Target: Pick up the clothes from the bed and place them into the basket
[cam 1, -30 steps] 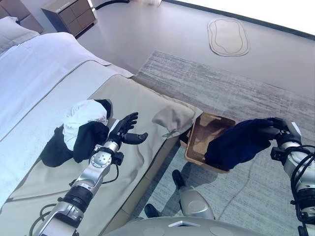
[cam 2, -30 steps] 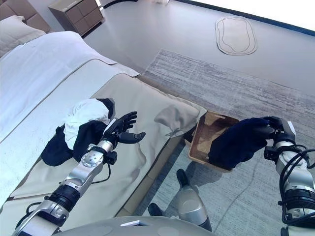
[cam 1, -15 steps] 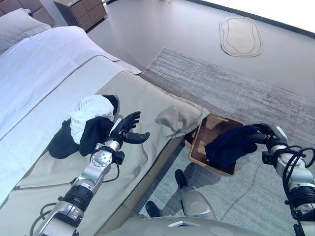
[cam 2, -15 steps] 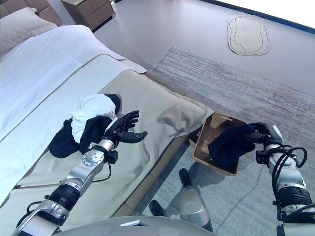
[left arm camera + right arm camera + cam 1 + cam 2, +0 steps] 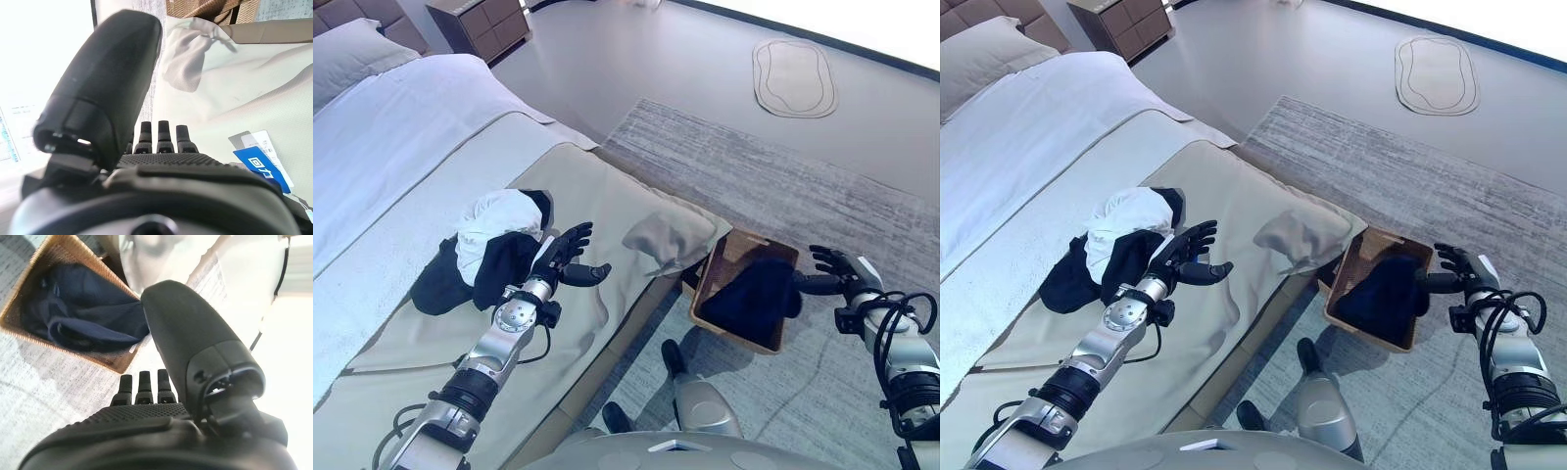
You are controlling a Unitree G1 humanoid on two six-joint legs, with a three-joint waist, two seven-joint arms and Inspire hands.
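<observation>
Right hand: your right hand [image 5: 1456, 268] hangs just beside the basket's far rim, fingers spread and holding nothing
Left hand: your left hand [image 5: 564, 260] hovers low over the bed, fingers straight and apart, just beside the pile and not gripping it
Navy garment: the dark blue garment [image 5: 83, 318] lies inside the wicker basket [image 5: 712, 265], one fold close to the rim
Clothes left: a heap of white and black clothes [image 5: 489, 247] sits on the beige bed cover [image 5: 597, 196]; only a shadow lies at the bed's corner, near the basket
Step in hand: the drop looks done, so the next pick falls to the heap by your left hand
How to do it well: lift your right hand straight clear so no finger snags the fold at the rim; bring the left hand down onto the top of the heap, close round a thick bunch of cloth, not a single edge, and lift slowly to check that both the white and black pieces come away
Risk: the beige cover may bunch up with the grab
</observation>
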